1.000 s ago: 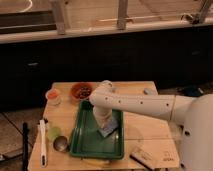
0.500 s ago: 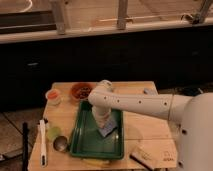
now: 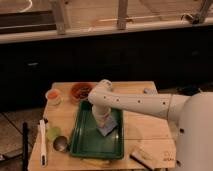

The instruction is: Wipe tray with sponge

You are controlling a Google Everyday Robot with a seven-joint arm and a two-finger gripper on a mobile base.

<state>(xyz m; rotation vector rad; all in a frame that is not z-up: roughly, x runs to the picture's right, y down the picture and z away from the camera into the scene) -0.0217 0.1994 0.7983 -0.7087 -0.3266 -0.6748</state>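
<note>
A green tray (image 3: 87, 145) lies on the wooden table, left of centre. My white arm reaches in from the right and bends down over the tray. My gripper (image 3: 104, 125) points down onto the tray's right half. A pale blue-white sponge (image 3: 107, 130) sits under its tip, pressed against the tray floor. The gripper hides much of the sponge.
An orange-red bowl (image 3: 81, 90) and a small orange cup (image 3: 52, 95) stand behind the tray. A white utensil (image 3: 42, 145), a green object (image 3: 53, 133) and a metal cup (image 3: 61, 144) lie left of the tray. A packet (image 3: 145, 157) lies at the front right; a yellow item (image 3: 96, 163) lies at the tray's front edge.
The gripper with the sponge has barely moved. The other objects have not moved.
</note>
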